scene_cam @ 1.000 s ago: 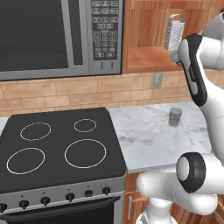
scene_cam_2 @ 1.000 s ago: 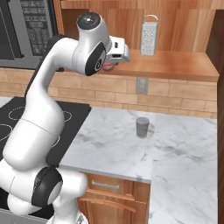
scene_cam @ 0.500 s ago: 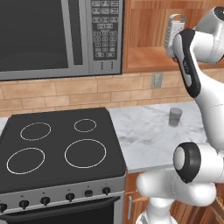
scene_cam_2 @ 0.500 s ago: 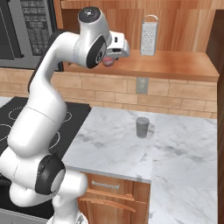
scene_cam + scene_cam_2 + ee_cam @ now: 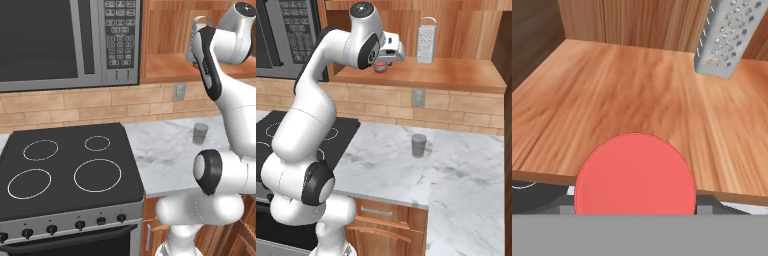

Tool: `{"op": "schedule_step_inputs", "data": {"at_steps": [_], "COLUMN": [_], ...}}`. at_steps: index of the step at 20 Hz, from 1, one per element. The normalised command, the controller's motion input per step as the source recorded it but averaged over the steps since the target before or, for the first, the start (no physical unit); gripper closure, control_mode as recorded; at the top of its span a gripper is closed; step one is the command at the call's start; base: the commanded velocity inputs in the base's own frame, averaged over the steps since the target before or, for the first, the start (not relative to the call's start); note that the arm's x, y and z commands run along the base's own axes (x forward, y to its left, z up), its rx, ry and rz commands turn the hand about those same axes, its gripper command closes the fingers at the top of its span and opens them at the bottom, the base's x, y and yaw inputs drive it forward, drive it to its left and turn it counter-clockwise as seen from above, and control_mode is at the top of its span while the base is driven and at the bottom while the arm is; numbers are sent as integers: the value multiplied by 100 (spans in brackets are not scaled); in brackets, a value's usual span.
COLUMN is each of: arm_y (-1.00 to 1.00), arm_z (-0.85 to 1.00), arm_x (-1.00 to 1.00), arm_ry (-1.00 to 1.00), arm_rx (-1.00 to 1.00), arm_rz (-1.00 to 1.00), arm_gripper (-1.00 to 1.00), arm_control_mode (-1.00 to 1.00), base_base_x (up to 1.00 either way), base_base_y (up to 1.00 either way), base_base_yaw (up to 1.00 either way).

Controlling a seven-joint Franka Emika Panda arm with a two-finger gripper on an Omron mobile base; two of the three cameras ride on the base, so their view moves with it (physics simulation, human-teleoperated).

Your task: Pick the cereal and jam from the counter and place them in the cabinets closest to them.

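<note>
In the right base view the white arm reaches up to the open wall cabinet [image 5: 456, 75] in the upper half of the frame, and its fingers [image 5: 382, 64] sit at the front left edge of the wooden shelf, with the jam [image 5: 381, 66] showing as a small red shape just beneath the hand, right at the shelf's lip. From this view the jar appears pinched in the fingers, though the finger pads themselves are hidden behind the hand and the jar. In the hand view the jam [image 5: 635, 175] is a large flat red disc at the bottom centre, lying across the front edge of the shelf [image 5: 612, 100]; whether the jar rests on the wood or hangs just clear of it cannot be told. A metal grater [image 5: 724, 37] stands upright at the upper right of the hand view, further back on the same shelf, and in the right base view the grater [image 5: 426, 41] is to the right of the hand, well apart from it. Below, a grey cup [image 5: 418, 145] stands alone on the marbled worktop [image 5: 466, 170] near the middle of the right base view; in the left base view the cup [image 5: 200, 134] is at right centre, beside the arm. The black stovetop [image 5: 65, 165] takes the lower left of the left base view, with the microwave [image 5: 65, 42] above it. In that view the upper arm crosses the cabinet opening at the upper right and covers the hand.
</note>
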Motion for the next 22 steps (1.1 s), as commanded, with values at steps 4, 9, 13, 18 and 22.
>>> {"op": "schedule_step_inputs", "data": {"at_steps": [4,9,13,18,22], "arm_y": [0,0,2,4,4], "arm_z": [-7,-8,-3,-1,0], "arm_x": [28,35,49,53,56], "arm_ry": [0,0,0,0,0], "arm_rx": [4,2,0,0,0], "arm_rz": [0,-1,0,0,-1], "arm_gripper": [100,100,100,100,100], "arm_control_mode": [-100,-100,-100,-100,-100], "base_base_x": [0,0,0,0,0], "base_base_y": [0,0,0,0,0], "base_base_yaw": [0,0,0,0,0]}}
